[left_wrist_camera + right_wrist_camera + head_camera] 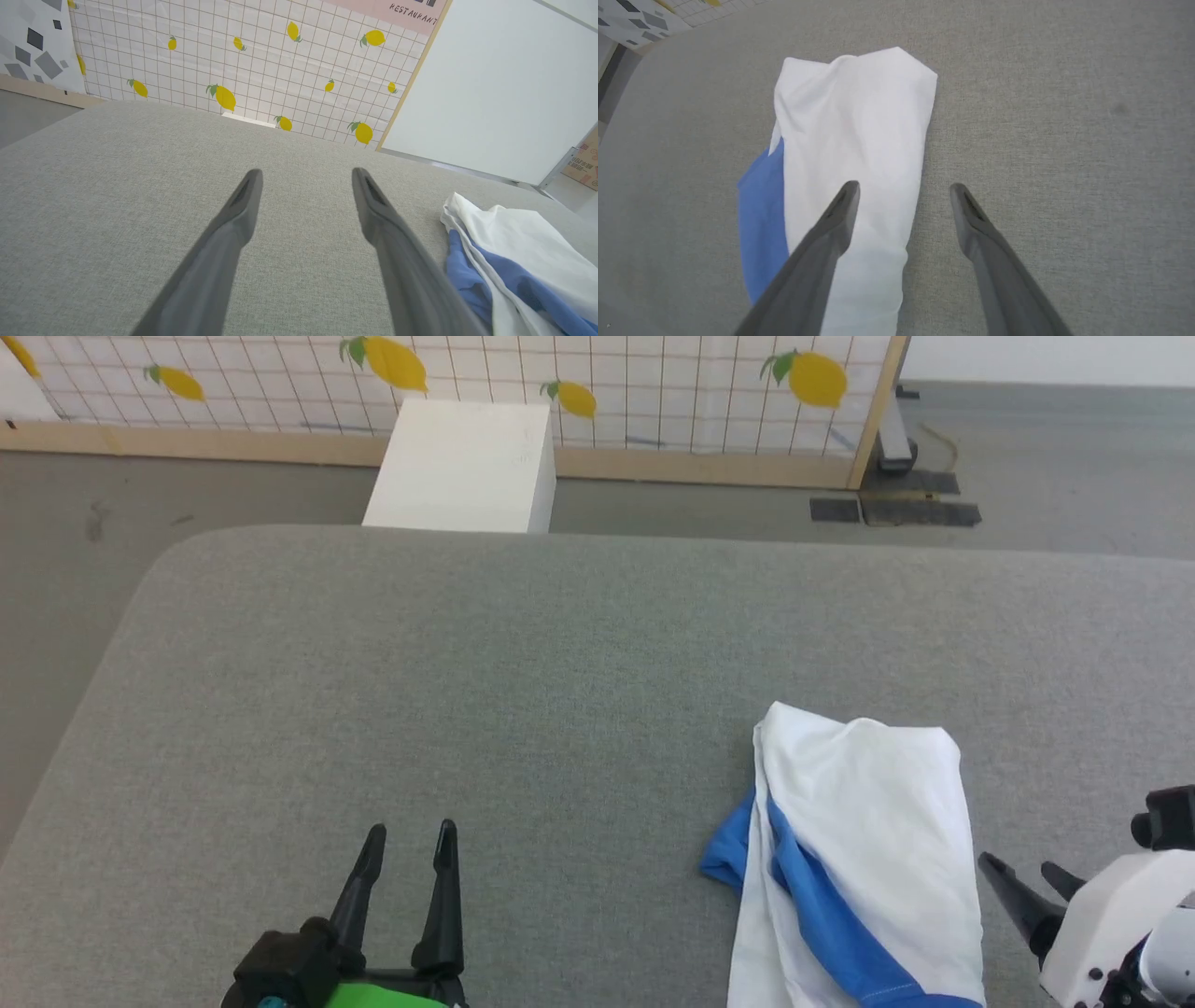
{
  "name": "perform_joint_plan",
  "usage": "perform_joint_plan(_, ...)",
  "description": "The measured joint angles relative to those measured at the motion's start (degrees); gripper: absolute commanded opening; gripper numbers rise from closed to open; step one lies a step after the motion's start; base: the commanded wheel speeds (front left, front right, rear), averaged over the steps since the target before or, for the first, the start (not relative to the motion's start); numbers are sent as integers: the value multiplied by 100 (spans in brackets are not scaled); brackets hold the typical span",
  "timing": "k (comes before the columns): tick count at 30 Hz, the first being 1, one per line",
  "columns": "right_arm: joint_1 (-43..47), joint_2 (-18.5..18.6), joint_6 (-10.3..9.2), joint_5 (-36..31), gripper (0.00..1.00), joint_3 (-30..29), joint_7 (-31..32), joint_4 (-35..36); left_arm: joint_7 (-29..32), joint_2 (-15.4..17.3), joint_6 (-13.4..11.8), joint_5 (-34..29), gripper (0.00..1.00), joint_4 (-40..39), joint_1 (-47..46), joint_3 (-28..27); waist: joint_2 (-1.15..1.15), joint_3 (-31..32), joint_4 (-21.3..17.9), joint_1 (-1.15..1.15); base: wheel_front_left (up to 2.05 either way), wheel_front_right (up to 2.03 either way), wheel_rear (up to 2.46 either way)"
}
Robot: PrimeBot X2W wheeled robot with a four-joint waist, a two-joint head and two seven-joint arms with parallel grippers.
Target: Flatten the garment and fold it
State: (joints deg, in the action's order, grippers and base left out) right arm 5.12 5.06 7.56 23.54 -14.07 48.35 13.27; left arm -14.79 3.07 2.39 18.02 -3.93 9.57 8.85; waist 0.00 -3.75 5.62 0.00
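The left hand [411,826] sits closest to the head camera. Its 2 dark fingers are spread wide and point away from the robot over bare grey counter [560,663]. It stands well apart from the garment [868,821], on the garment's left side. In the left wrist view the same hand [306,171] shows its fingers parted, with counter fabric between them and the garment [514,233] off to the right.

The garment lies on the counter as 1 long, narrow folded bundle. White cloth is uppermost, and a blue band and a blue flap show along its left edge (the near end runs past the bottom of the head view).

The right hand [1015,862] is just beside the garment's right edge, fingers spread. In the right wrist view this hand [903,185] has 1 finger over the white cloth [850,121] and the other over counter. Neither tip touches.

Beyond the garment, past the counter's far edge, a white box [462,467] stands on the floor before a lemon-printed panel [653,383].
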Motion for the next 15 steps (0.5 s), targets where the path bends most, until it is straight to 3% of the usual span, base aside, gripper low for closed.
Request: perform_joint_plan(15,-578,-155,0,-57,100,-208,53,-1350,0,-1,15,-99,100,57,-257,55,0,-486,320,0,0,0,0)
